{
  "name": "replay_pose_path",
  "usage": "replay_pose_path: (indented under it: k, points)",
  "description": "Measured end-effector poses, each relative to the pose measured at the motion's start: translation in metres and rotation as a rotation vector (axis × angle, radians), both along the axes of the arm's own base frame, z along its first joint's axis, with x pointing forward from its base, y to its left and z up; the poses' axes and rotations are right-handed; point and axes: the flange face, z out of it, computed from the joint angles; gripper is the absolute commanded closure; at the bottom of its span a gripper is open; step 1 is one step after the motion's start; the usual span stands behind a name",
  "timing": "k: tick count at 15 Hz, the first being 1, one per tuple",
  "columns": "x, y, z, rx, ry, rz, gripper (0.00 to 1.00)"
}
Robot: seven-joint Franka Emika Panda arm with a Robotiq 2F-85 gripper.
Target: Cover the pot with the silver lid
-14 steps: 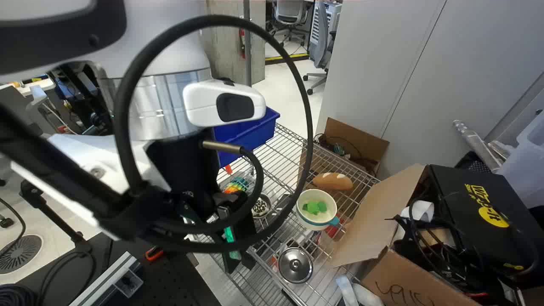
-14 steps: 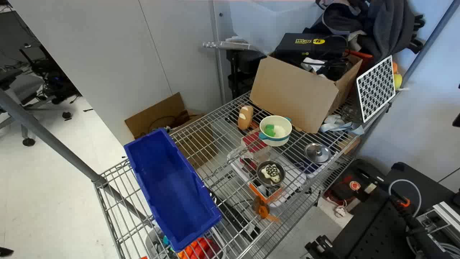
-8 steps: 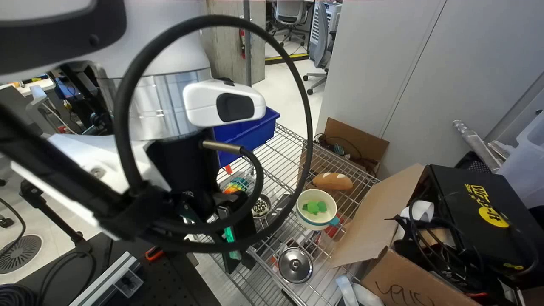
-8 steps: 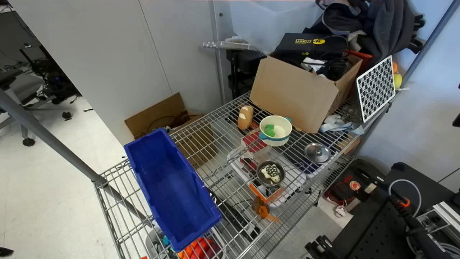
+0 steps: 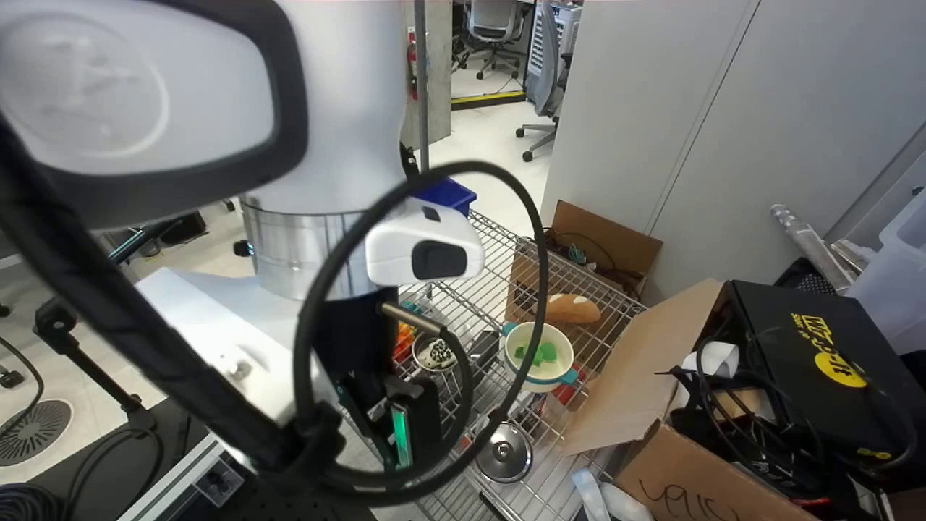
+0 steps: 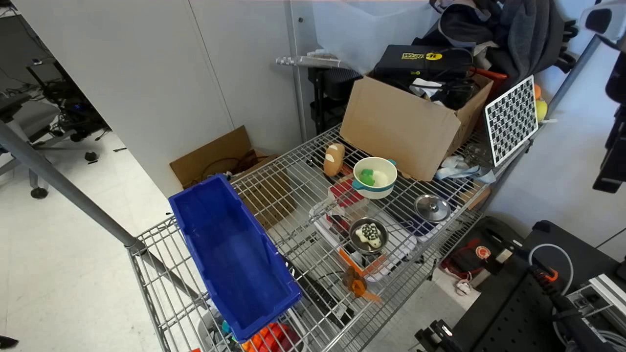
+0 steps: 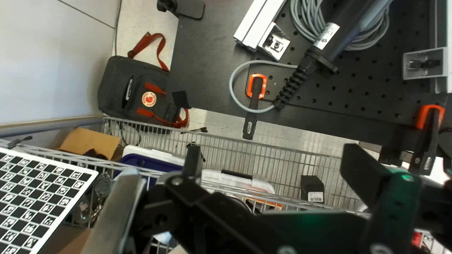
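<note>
Your tool (image 7: 272, 158) is released: the wrist view shows you its fingers (image 7: 360, 174) spread well apart. In an exterior view it hangs below the arm (image 5: 343, 108), pointing downward.

The silver lid (image 6: 432, 208) lies flat on the wire desk (image 6: 303, 188), knob up, near the edge that faces the black perforated board (image 7: 367, 91); you can see it in both exterior views. The pot (image 6: 383, 176), cream with teal handles, stands upright on the same desk, near the lid but apart from it. Its top is uncovered, and something green (image 6: 367, 177) shows inside. In an exterior view a loop of black cable (image 5: 542, 278) crosses your sight of the pot.

Near the pot you have a brown loaf (image 6: 334, 160); a steel bowl (image 6: 357, 244) with a black-spotted shape (image 6: 370, 235) in it sits near both pot and lid. The raised flap of a cardboard box (image 6: 401, 127) stands beside the pot, though you cannot tell whether the two touch. A checkered board (image 6: 512, 121) leans, tilted, by that box. Toward the other end of the desk, well apart from the lid, sits a blue bin (image 6: 234, 254). Your wrist view also takes in a dark backpack (image 7: 136, 88).
</note>
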Motion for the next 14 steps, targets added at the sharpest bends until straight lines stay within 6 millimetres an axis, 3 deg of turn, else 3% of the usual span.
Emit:
replay_pose_path:
  k: [8, 14]
  points:
    - [0.058, -0.027, -0.083, 0.181, -0.15, -0.275, 0.0]
    - [0.11, -0.042, -0.138, 0.159, -0.273, -0.301, 0.0]
